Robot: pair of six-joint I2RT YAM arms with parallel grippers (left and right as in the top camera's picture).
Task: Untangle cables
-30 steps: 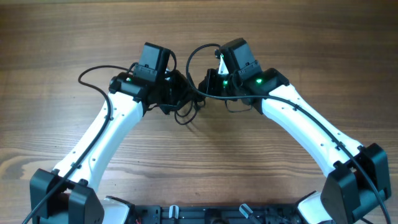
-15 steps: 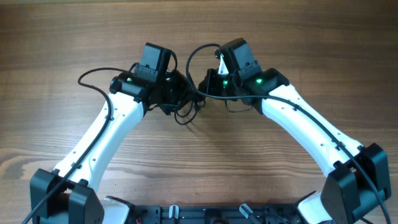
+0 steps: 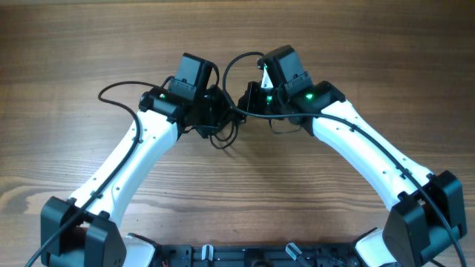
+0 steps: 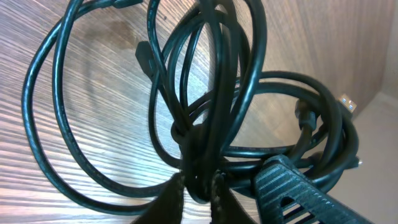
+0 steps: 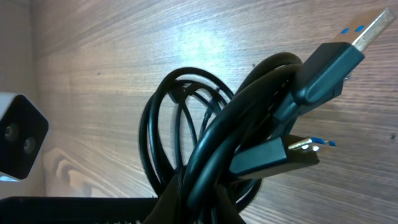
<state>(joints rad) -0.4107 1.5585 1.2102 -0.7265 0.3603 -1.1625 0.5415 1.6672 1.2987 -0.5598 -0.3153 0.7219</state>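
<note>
Cables (image 4: 214, 93) hang knotted; left claw (image 4: 198, 190) just shifted inward and pinched onto strands, right claw (image 5: 198, 202) stays clamped on the same bundle; pulling apart looks next.

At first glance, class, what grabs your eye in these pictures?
A black tangle of cables dominates the centre of the table. The left end effector pinches its loops; the right end effector clamps a bundle whose blue-tipped plug juts toward that view's upper right.
</note>
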